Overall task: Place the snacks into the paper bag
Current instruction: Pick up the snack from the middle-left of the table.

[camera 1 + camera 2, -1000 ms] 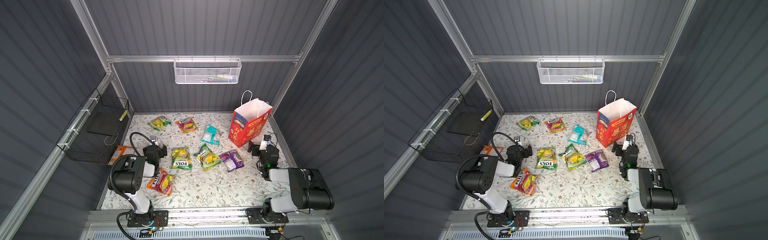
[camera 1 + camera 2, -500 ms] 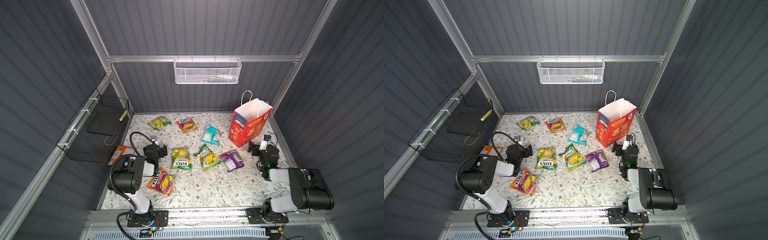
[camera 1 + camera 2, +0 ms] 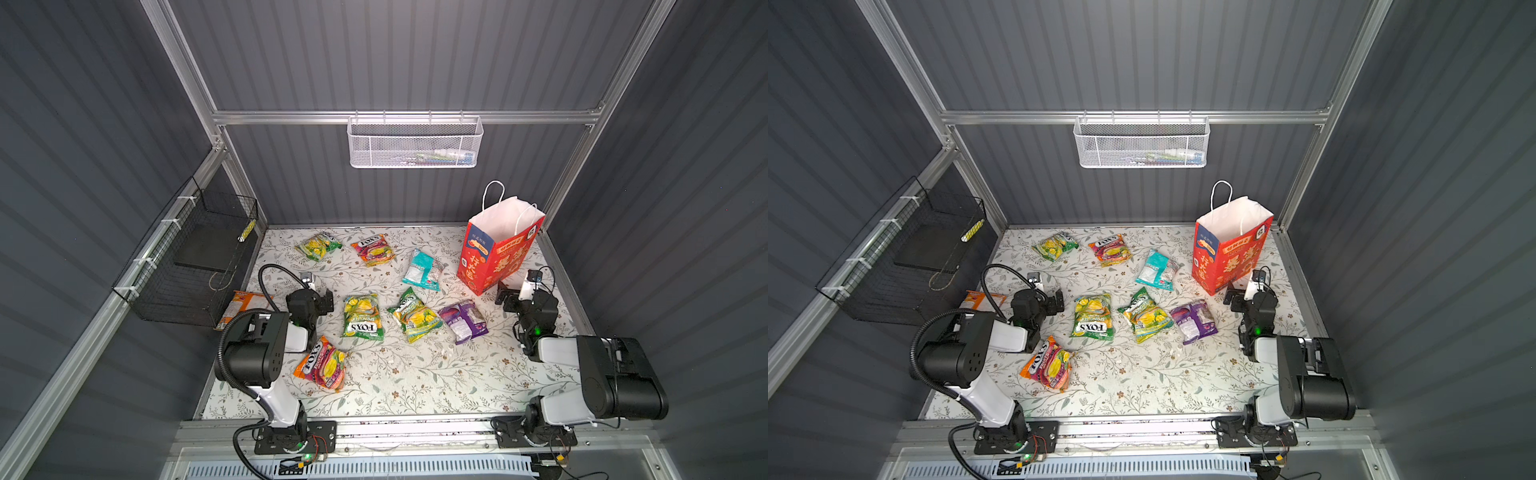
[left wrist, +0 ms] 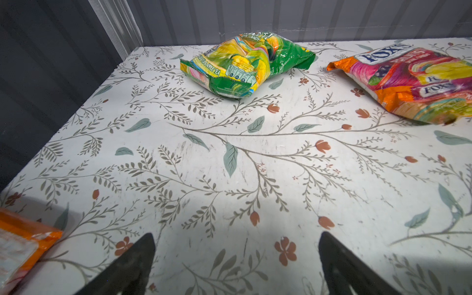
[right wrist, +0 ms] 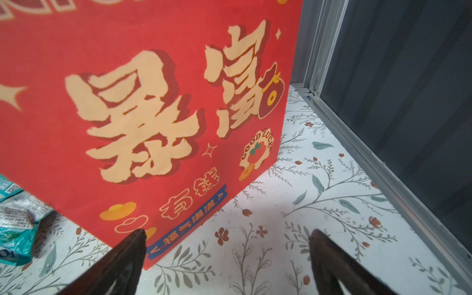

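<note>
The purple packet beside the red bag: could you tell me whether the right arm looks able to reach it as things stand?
Probably yes. The right gripper is open and empty, facing the paper bag; the purple packet lies flat nearby, uncovered, with only bare table between them.

Robot test cell, lab-style

Grey ribbed walls (image 3: 395,54) on an aluminium frame (image 3: 291,117) box in a small table (image 3: 415,386) covered with a floral-print sheet. A left arm (image 3: 253,353) and a right arm (image 3: 615,382) are bolted to a metal rail (image 3: 415,430) along the front edge, with a small lit circuit board (image 3: 307,456) below it. A white mesh basket (image 3: 415,145) hangs from the back bar and a black wire basket (image 3: 195,266) from the side rail. Snacks (image 3: 361,318) and a paper bag (image 3: 494,257) sit on the table.
</note>
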`<state>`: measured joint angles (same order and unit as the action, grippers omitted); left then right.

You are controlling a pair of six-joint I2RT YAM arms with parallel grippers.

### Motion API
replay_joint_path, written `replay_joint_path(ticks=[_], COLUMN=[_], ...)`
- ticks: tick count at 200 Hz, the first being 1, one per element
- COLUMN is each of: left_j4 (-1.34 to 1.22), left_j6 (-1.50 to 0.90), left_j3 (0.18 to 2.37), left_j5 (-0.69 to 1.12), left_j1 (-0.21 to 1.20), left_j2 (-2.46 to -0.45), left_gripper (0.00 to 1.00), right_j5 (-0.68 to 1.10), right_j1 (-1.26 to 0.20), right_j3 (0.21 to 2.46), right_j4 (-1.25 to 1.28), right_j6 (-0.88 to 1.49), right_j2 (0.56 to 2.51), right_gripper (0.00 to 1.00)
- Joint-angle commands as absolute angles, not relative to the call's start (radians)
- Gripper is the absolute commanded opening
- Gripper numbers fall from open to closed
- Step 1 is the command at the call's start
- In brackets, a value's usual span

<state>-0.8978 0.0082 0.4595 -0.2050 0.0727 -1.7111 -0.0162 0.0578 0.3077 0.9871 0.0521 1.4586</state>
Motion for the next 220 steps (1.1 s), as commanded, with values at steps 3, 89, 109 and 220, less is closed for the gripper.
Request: replay_joint_path(ticks=[3,89,109,220], left_j4=[-0.772,-0.116,0.038,0.624], left_j6=[0.025,-0.407,-0.449,-0.643], left_j3=[0.509,0.826,0.935,1.081], left_j5=[-0.257,-0.113,0.065,-0.579], left_j1=[0.093,0.237,0.246,0.127], left_j2=[-1.603,-1.493,-1.513,-1.634], left_gripper=[1.00,1.00,1.00,1.00], right_j5=[-0.145,-0.159,-0.089,0.179], right_j1=[0.046,0.074,0.073,-0.007], right_j3=[0.201,0.429,0.574,0.789], right_j4=[1.131,0.056,-0.122,-0.218], right_j6=[0.081,0.604,0.657,0.687], right_j2=[1.347,0.433,0.513,0.870], right_gripper=[0.99,0.99,0.99,0.99])
